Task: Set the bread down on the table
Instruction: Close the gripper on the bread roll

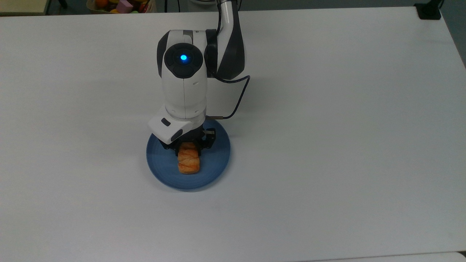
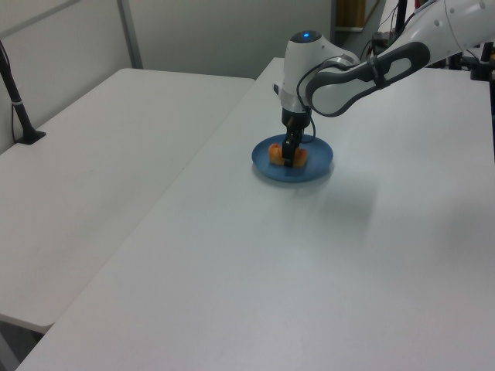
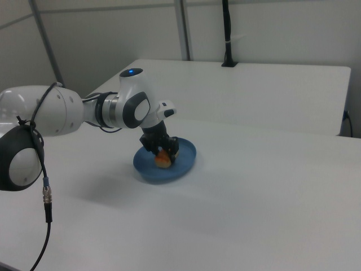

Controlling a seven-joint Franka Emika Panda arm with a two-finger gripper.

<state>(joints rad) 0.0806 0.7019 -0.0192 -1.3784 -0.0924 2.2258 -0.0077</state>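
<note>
An orange-brown oblong bread [image 1: 188, 163] lies on a round blue plate [image 1: 214, 163] on the white table [image 1: 327, 145]. My gripper [image 1: 188, 148] points straight down over the bread's far end in the top view, its black fingers at both long sides, closing on it. The bread still rests on the plate. In the left view the gripper [image 2: 289, 161] stands in front of the bread [image 2: 275, 153] on the plate [image 2: 317, 164]. In the right view the bread [image 3: 163, 160] peeks out below the gripper [image 3: 163, 152].
A box of colourful toys [image 1: 120, 5] sits beyond the table's far edge at the top view's left. A black clamp [image 1: 429, 11] is at the far right corner. A second white table [image 2: 93, 154] adjoins at the left view's left. Bare table surrounds the plate.
</note>
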